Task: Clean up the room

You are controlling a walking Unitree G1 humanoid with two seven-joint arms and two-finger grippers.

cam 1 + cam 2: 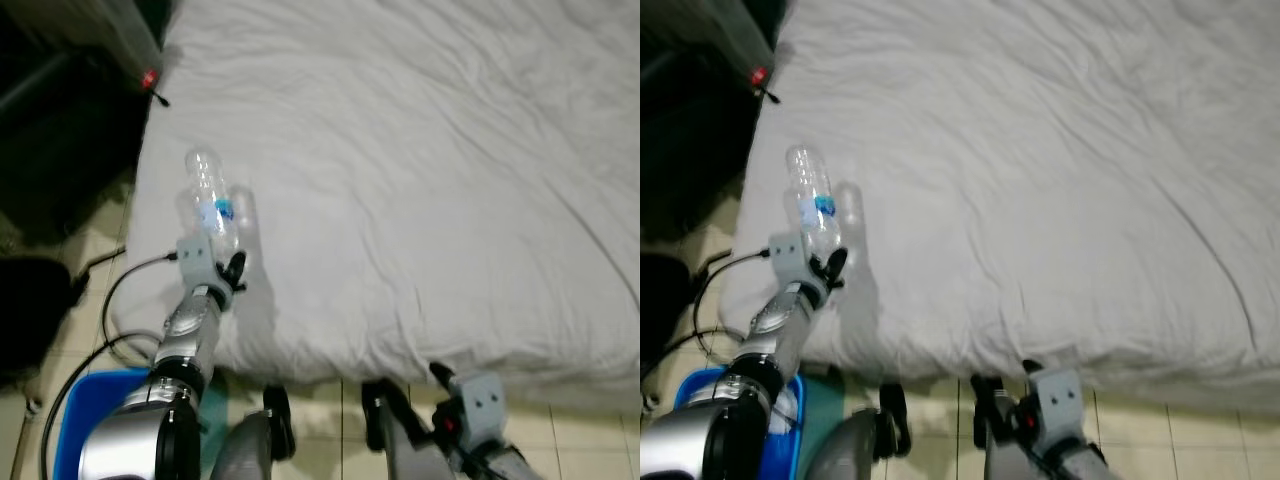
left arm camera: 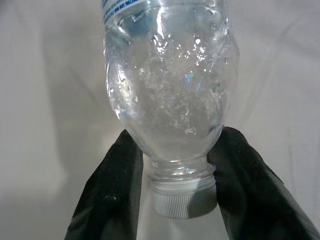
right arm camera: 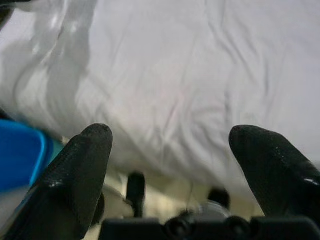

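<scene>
The left gripper (image 2: pixel 172 187) pinches a clear bottle (image 1: pixel 210 200) by its neck, over the white bed (image 1: pixel 420 170). Its blue label is too blurry to read. The right gripper (image 3: pixel 175 150) hangs low with fingers apart.

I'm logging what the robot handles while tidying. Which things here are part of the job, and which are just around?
Part of the job:
plastic bottle, gripped near its cap by the left gripper
blue bin

Just around:
white bed sheet
black cable
right gripper, open, idle
</scene>
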